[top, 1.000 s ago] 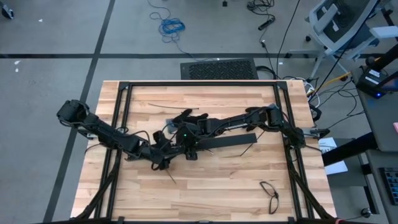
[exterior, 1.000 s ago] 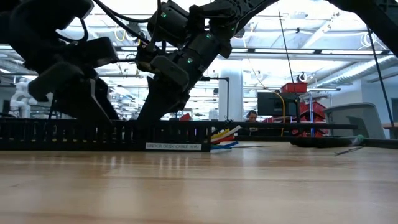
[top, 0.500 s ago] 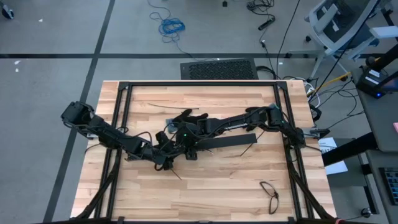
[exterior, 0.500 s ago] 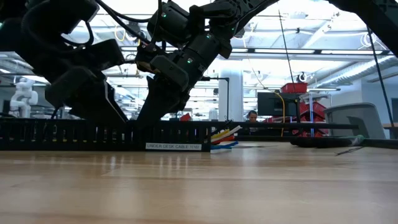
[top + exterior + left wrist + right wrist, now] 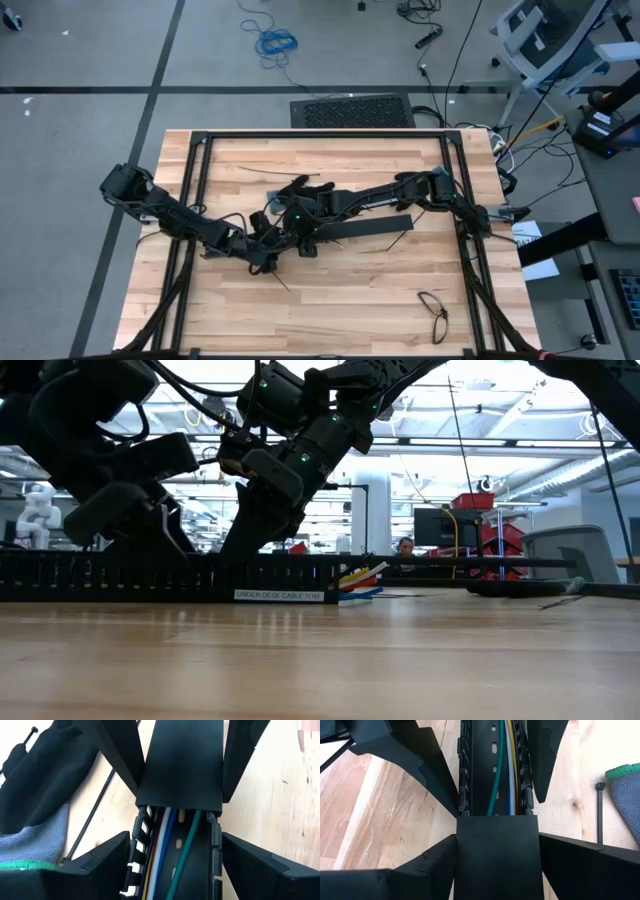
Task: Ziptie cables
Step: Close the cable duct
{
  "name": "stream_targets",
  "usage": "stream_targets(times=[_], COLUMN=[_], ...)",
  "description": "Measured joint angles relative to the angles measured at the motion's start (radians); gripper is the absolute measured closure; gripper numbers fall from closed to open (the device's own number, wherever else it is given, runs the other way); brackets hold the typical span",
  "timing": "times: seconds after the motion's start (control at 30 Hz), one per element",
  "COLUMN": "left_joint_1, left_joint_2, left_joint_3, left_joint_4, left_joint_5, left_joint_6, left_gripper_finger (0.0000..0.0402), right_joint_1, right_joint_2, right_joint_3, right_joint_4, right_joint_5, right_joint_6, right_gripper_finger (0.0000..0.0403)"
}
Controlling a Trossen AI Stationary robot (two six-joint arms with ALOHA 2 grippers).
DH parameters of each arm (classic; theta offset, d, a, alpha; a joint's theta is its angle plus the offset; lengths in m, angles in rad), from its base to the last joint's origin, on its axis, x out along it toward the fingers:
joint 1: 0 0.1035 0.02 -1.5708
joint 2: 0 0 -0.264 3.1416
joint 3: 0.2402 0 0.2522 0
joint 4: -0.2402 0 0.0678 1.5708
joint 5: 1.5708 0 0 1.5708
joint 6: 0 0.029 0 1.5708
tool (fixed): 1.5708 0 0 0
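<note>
Thin glossy cables (image 5: 172, 845) (slotted black channel (image 5: 470, 765))

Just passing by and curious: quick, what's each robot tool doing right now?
Left tool: straddles the slotted tray, grip cannot be told.
Right tool: closed on the tray's black cover.

Floor: grey tiles (image 5: 90, 60) crossed by dark seams
Floor clutter: a blue coiled cord (image 5: 275, 42) lying loose, a black ribbed mat (image 5: 349, 110) against the table's far edge
Furniture: a light office chair (image 5: 550, 40) at the far right corner
Ceiling: bright strip lights (image 5: 470, 430) over an open hall
Back of room: a person (image 5: 404, 547) sitting at a monitor (image 5: 432, 525)
</note>
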Motion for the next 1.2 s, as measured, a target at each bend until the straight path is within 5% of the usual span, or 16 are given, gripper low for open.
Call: stream_targets(times=[0.53, 1.2], left_joint_1=[0.000, 0.001], left_joint_2=[0.000, 0.000], left_joint_3=[0.000, -0.001], left_joint_4=[0.003, 0.006], left_joint_5=[-0.005, -0.013], left_joint_6=[0.036, 0.040], left_gripper_finger=[0.0150, 0.0153], right_joint_1=[0.000, 0.012], right_joint_2=[0.000, 0.007], right_joint_3=[0.000, -0.004], right_joint_4=[0.000, 0.137], right_joint_5=[0.000, -0.023], right_joint_6=[0.000, -0.006], right_gripper_finger=[0.0160, 0.0160])
